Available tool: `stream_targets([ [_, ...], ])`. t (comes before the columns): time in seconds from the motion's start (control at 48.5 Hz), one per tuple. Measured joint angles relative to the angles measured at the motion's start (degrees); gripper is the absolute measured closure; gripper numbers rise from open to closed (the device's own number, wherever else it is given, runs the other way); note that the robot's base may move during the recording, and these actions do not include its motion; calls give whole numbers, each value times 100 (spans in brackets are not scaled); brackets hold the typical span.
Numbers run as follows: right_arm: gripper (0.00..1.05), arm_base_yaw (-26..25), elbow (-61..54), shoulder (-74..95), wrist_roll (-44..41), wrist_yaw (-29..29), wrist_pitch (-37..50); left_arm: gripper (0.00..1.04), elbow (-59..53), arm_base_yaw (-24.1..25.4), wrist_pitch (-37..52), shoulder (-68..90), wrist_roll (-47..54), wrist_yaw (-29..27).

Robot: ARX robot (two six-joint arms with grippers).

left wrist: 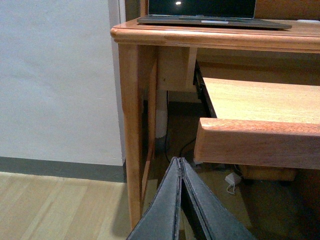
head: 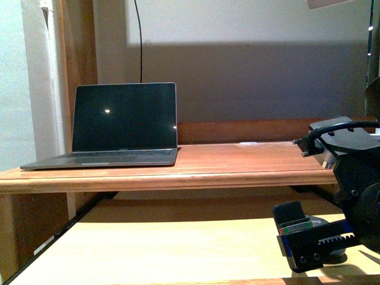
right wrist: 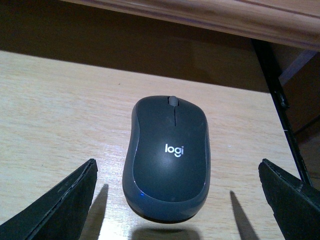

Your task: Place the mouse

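The mouse (right wrist: pixel 169 157), dark grey with a scroll wheel and a white "logi" logo, lies on the light wooden pull-out tray (right wrist: pixel 55 110) under the desk top. My right gripper (right wrist: pixel 177 163) is open, with one dark finger on each side of the mouse. A wide gap on both sides separates the fingers (right wrist: pixel 70 192) from it. In the front view the right gripper (head: pixel 304 236) hangs low over the tray's right end. My left gripper (left wrist: pixel 178 160) is shut on nothing, in front of the desk's left part, pointing just right of the desk leg.
An open laptop (head: pixel 122 127) with a dark screen stands on the left of the upper desk top (head: pixel 237 163). The desk top's front edge (right wrist: pixel 210 17) overhangs the tray just beyond the mouse. A black slide rail (right wrist: pixel 280 100) bounds the tray's right side. Cables lie on the floor (left wrist: pixel 230 180).
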Motion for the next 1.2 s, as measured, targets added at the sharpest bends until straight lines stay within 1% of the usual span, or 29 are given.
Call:
stream_targets([
  [0.082, 7, 13, 94, 177, -9, 66, -2, 102, 2, 0, -796, -601, 0, 0],
  [0.124, 7, 11, 157, 271, -9, 98, -4, 102, 2, 0, -927, -791, 0, 2],
  [0.309, 7, -15, 531, 673, -39, 251, -52, 102, 2, 0, -992, -960, 0, 0],
  [0.639, 7, -129, 953, 1082, 72, 219, -520, 102, 2, 0, -1003, -970, 0, 0],
  [0.742, 26, -203, 962, 1108, 269, 70, -564, 102, 2, 0, -1003, -970, 0, 0],
  [0.887, 43, -271, 940, 1099, 389, -50, -562, 102, 2, 0, -1003, -970, 0, 0],
  [0.928, 47, -282, 929, 1071, 415, -63, -560, 100, 2, 0, -1003, -970, 0, 0],
  [0.969, 49, -293, 916, 1032, 433, -74, -560, 94, 2, 0, -1003, -970, 0, -2],
  [1.093, 50, -295, 850, 807, 509, -122, -570, 79, 2, 0, -1003, -970, 0, -2],
  [1.134, 50, -293, 848, 737, 514, -122, -575, 75, 2, 0, -1003, -970, 0, -2],
  [1.196, 50, -282, 848, 501, 566, -168, -664, 66, 2, 0, -1003, -970, 0, -2],
])
